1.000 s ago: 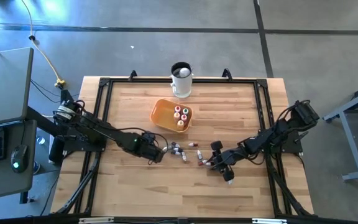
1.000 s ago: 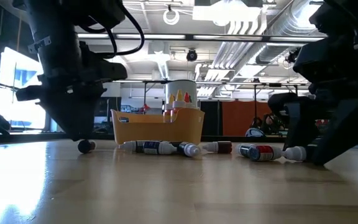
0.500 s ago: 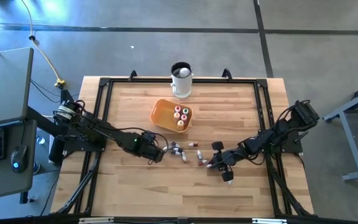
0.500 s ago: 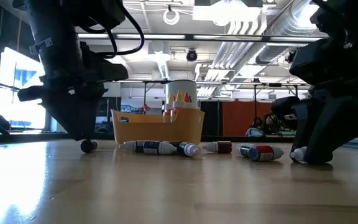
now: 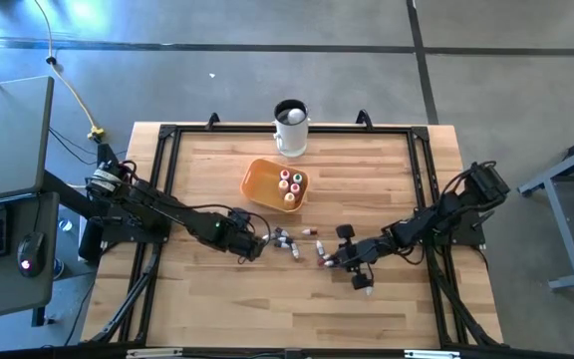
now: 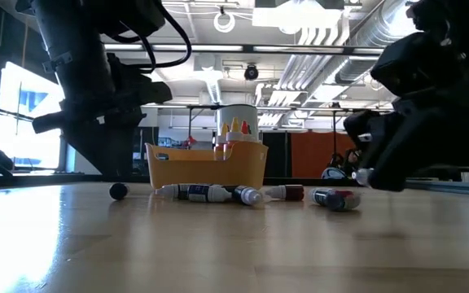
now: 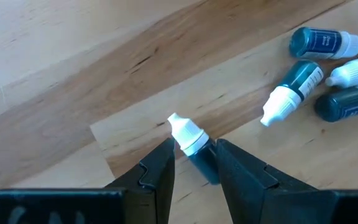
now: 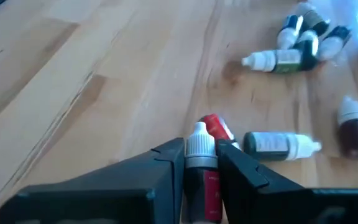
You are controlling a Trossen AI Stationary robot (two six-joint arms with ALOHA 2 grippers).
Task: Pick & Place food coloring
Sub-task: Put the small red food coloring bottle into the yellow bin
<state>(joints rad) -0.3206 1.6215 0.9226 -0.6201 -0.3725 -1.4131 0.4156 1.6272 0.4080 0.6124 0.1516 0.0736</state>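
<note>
Lifting just clear of the wooden table (image 5: 387, 179), the right gripper (image 8: 201, 152) has pinched a red food coloring bottle (image 8: 202, 177), while the left gripper (image 7: 194, 155) is partly open around a dark bottle (image 7: 194, 146) near the orange bowl (image 5: 262, 184).

My left gripper (image 5: 258, 242) sits low over the table's middle, fingers (image 7: 157, 171) partly open around a food coloring bottle (image 7: 194, 146). My right gripper (image 5: 335, 262) hangs just above the tabletop, clamped on a red-labelled bottle (image 8: 202, 168).
</note>
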